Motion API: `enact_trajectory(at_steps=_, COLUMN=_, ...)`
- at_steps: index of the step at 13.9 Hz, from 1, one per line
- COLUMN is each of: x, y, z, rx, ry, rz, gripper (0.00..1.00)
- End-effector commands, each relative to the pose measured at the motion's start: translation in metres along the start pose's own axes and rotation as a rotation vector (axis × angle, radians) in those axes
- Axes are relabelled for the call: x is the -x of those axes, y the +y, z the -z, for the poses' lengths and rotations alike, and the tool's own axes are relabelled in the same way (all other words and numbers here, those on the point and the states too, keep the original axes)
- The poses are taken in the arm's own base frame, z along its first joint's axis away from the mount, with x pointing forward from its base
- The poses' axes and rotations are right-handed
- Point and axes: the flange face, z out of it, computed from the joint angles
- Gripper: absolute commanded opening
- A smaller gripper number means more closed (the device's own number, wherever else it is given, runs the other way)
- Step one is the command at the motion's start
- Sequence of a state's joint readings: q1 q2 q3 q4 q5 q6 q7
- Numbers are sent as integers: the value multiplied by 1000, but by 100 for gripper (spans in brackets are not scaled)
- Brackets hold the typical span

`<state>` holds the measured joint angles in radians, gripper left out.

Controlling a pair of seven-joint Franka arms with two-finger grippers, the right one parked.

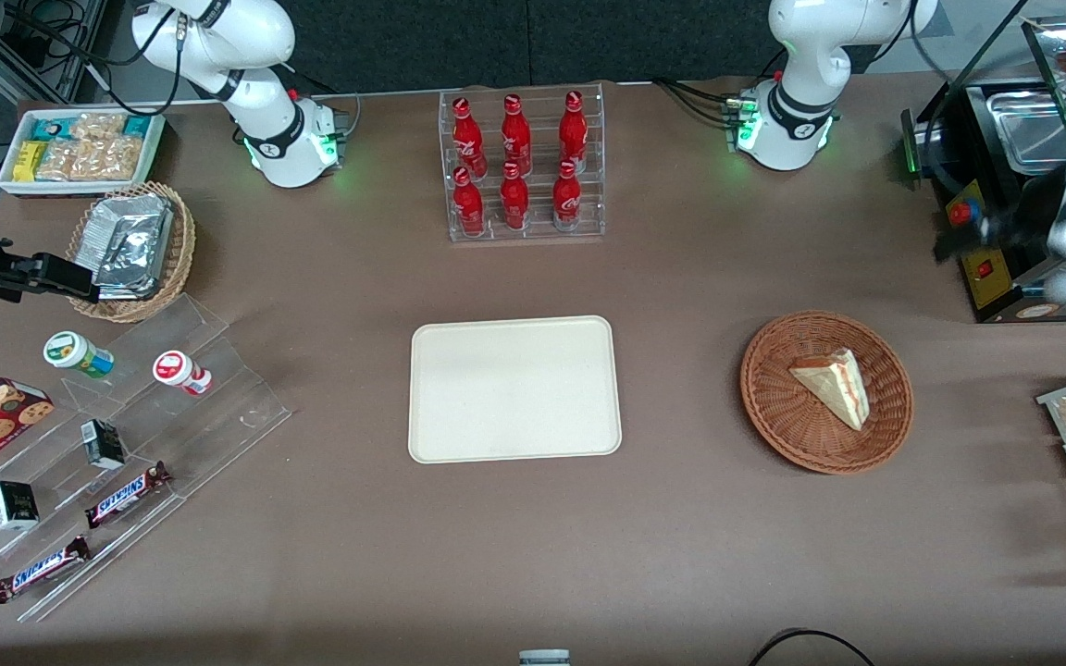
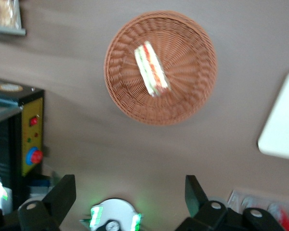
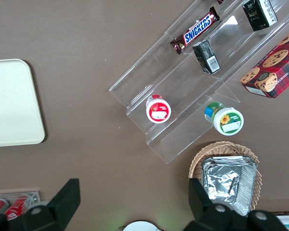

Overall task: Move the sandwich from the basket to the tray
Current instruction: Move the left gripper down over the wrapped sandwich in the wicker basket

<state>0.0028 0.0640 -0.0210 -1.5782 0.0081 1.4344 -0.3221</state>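
Sandwich transfer: not yet begun.
Gripper open and empty, high above the worktop; sandwich below it in basket; tray bare, well apart sideways.

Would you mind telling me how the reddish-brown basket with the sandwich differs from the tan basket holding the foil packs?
The reddish-brown basket is shallow and dark, while the tan basket is deeper and lighter. The first holds one sandwich; the second holds silver foil packs. The first lies toward the working arm's end, the second toward the parked arm's. Both are round wicker. The open gripper hovers high above the table, beside the reddish-brown basket.
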Motion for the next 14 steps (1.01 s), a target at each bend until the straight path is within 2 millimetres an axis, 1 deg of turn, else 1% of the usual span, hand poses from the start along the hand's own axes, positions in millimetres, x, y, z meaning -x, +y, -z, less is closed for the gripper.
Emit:
enact_trajectory(at_steps=1, x=-17, y=5, z=-50, rx=-12, ry=16, rz=199, gripper=100)
enact_trajectory(at_steps=3, x=-30, y=10, z=-89, rx=20, ry=69, rz=402, gripper=100)
enact_trajectory(at_steps=4, x=-33, y=14, z=-108, rx=36, ry=87, rz=466, gripper=100)
enact_trajectory(at_steps=5, x=-34, y=14, z=-121, rx=54, ry=97, rz=502, gripper=100)
enact_trajectory(at_steps=6, x=-34, y=15, z=-140, rx=62, ry=105, rz=535, gripper=100)
enact_trajectory(at_steps=7, x=-34, y=14, z=-163, rx=73, ry=124, rz=572, gripper=100)
enact_trajectory(at_steps=8, x=-29, y=13, z=-184, rx=85, ry=141, rz=582, gripper=100)
enact_trajectory(at_steps=9, x=-19, y=10, z=-206, rx=100, ry=162, rz=580, gripper=100)
enact_trajectory(at_steps=11, x=-10, y=8, z=-230, rx=120, ry=189, rz=577, gripper=100)
enact_trajectory(at_steps=14, x=-5, y=6, z=-255, rx=146, ry=220, rz=577, gripper=100)
